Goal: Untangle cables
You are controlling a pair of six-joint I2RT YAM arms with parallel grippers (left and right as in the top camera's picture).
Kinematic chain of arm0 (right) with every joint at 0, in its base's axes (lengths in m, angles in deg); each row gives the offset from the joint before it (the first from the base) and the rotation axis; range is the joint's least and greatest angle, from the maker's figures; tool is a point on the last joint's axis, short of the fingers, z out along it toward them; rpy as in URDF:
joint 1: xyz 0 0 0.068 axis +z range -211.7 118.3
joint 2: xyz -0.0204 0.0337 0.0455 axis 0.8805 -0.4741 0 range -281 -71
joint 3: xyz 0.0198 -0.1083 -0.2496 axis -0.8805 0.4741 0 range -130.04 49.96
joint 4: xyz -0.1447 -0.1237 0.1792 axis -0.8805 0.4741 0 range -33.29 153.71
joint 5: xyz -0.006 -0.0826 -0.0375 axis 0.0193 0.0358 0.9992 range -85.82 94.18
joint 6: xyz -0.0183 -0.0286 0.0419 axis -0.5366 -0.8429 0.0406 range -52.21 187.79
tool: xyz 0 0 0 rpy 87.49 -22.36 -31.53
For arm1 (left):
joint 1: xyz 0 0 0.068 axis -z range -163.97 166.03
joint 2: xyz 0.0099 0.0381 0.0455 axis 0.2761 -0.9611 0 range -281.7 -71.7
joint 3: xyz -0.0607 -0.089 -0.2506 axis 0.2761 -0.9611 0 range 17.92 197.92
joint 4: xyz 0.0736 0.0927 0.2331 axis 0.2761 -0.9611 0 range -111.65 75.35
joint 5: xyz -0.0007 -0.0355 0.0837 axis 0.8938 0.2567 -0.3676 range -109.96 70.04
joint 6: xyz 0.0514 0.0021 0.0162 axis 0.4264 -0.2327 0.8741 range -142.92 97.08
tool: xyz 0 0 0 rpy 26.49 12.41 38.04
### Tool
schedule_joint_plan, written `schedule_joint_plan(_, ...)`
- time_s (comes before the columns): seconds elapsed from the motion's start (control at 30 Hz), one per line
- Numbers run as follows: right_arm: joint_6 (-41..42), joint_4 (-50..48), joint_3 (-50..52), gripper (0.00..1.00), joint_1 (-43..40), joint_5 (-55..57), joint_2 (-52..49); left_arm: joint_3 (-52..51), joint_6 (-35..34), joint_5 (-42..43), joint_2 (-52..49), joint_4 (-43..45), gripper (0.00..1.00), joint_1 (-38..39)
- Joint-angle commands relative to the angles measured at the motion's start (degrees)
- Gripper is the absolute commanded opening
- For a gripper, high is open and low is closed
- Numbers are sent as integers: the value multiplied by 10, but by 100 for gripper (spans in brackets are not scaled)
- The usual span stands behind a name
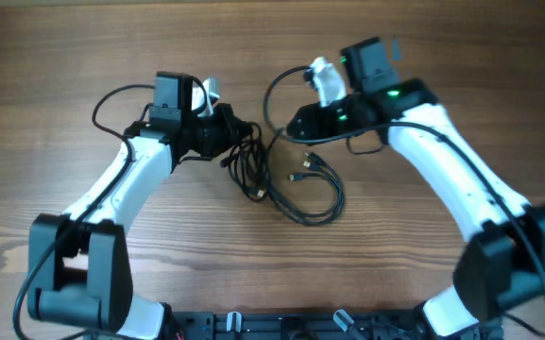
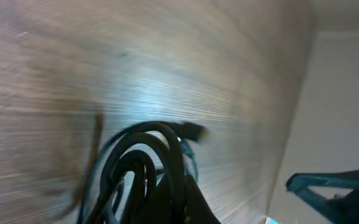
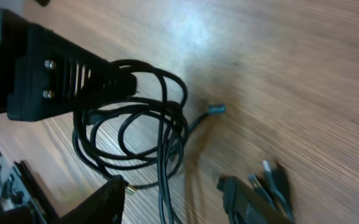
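Note:
The cables are thin black cords lying tangled in the middle of the table. One bundle of loops (image 1: 250, 168) hangs from my left gripper (image 1: 227, 132), which is shut on it; up close the loops (image 2: 139, 165) and a small plug (image 2: 195, 132) show at the bottom middle of the left wrist view. A longer loop (image 1: 315, 203) trails right, with plug ends (image 1: 307, 163) beside it. My right gripper (image 1: 289, 127) hovers just right of the bundle. It (image 3: 173, 202) is open, with cable strands (image 3: 165, 180) running between its fingers and plugs (image 3: 269, 177) by the right finger.
The wooden table (image 1: 442, 57) stretches all around the cables. Thicker black wiring (image 1: 111, 99) loops off the left arm, and another loop (image 1: 274, 87) off the right wrist. The two arm bases stand at the front edge.

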Motion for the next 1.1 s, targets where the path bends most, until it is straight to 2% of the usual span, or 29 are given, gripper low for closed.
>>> schedule_joint_plan(0.0,-7,-25,-5,48,23,2,-55,7,-45,-16,-9,2,4,-11)
schedule_joint_plan(0.17,-34,-65,-5,47,35,-60,-98,7,-76,63,-9,18,4,-46)
schedule_joint_plan(0.4,-83,-114,-5,48,48,-113,-99,7,-117,189,-9,53,4,-80)
schedule_joint_plan(0.5,-94,-139,-5,48,60,-110,-99,7,-138,213,-9,70,4,-80)
schedule_joint_plan(0.67,-95,-164,-5,47,69,-35,-99,7,-168,246,-9,98,4,-80)
schedule_joint_plan(0.93,-94,-186,-5,42,69,26,-100,7,-168,257,-9,99,4,-80)
schedule_joint_plan(1.07,-63,-212,-5,42,69,42,-117,7,-168,262,-9,99,4,-80)
